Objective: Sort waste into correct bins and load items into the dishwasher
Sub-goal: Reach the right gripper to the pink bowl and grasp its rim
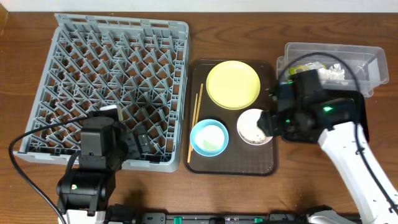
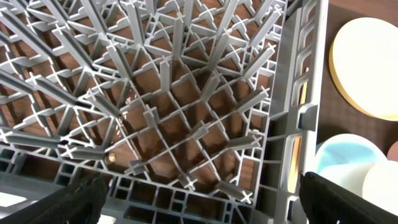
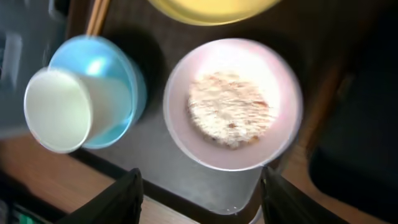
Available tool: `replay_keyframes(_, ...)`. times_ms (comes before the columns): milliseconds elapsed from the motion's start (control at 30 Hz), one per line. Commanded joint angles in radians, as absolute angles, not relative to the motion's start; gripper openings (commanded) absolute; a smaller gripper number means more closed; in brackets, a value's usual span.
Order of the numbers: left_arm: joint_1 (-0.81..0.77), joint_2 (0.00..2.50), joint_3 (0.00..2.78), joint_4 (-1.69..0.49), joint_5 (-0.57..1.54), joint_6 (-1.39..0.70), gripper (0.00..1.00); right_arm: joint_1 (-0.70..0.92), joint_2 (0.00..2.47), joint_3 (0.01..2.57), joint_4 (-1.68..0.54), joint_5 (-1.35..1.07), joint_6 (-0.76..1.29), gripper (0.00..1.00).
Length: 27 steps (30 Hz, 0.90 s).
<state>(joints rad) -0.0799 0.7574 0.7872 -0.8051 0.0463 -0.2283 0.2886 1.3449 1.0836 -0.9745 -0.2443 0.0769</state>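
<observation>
The white bowl (image 3: 233, 102) holds beige crumbs (image 3: 229, 109) and stands on the brown tray's right side. My right gripper (image 3: 202, 199) is open, its fingertips just at the bowl's near rim and none visibly clamped on it. A cream cup (image 3: 59, 112) lies in the light blue bowl (image 1: 209, 137). Behind them lies the yellow plate (image 1: 233, 84), with chopsticks (image 1: 195, 121) along the tray's left edge. My left gripper (image 2: 205, 202) hangs wide open over the front right corner of the grey dish rack (image 1: 106, 87). The clear tub (image 1: 379, 62) holds a wrapper (image 1: 314, 67) and a tissue (image 1: 336, 71).
The brown serving tray (image 1: 233, 165) sits between the rack and the right arm. A black tray (image 1: 359, 102) lies mostly hidden under the right arm, in front of the clear tub. Bare wooden table shows along the front edge.
</observation>
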Motion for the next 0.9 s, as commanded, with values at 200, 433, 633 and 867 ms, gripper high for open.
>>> replay_keyframes(200, -0.08, 0.757, 0.809, -0.807, 0.048, -0.211, 0.99, 0.525, 1.336, 0.937, -0.791, -0.124, 0.006, 0.52)
replay_keyframes(433, -0.08, 0.757, 0.809, -0.807, 0.048, -0.211, 0.99, 0.582, 1.354, 0.794, -0.612, -0.093, 0.056, 0.45)
replay_keyframes(633, -0.08, 0.757, 0.809, -0.808, 0.048, -0.211, 0.99, 0.583, 1.374, 0.722, -0.499, -0.051, 0.111, 0.43)
replay_keyframes(867, -0.08, 0.757, 0.809, -0.808, 0.048, -0.212, 0.99, 0.584, 1.409, 0.716, -0.479, -0.054, 0.111, 0.41)
